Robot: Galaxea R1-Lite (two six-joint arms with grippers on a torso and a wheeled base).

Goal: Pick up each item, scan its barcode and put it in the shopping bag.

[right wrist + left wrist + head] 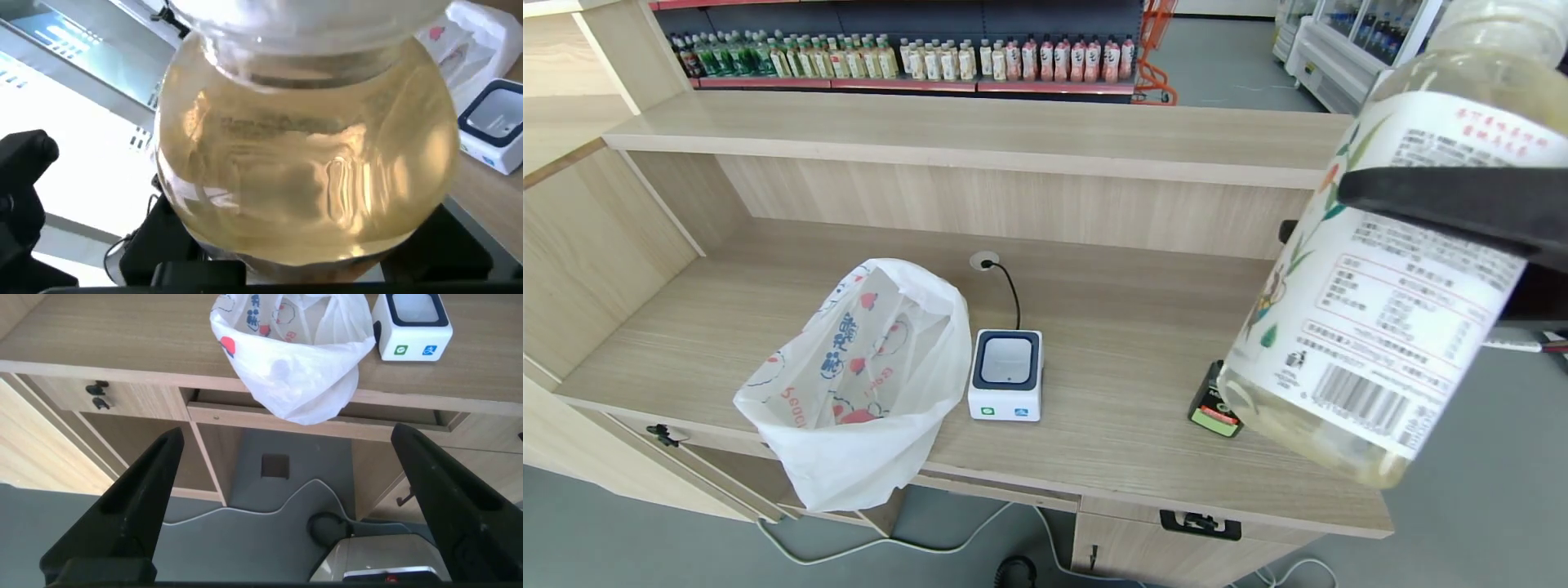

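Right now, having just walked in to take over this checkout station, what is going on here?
The right gripper holds a bottle of pale drink up near the head camera, jaws shut on it, barcode in view. The scanner sits on the counter beside the open shopping bag. The left gripper is open in front of the counter, holding nothing.

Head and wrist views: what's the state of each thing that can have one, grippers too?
bottle: held aloft, tilted, barcode showing
right gripper: shut on the bottle
left gripper: open, empty
shopping bag: standing open on the counter
scanner: upright, cable attached
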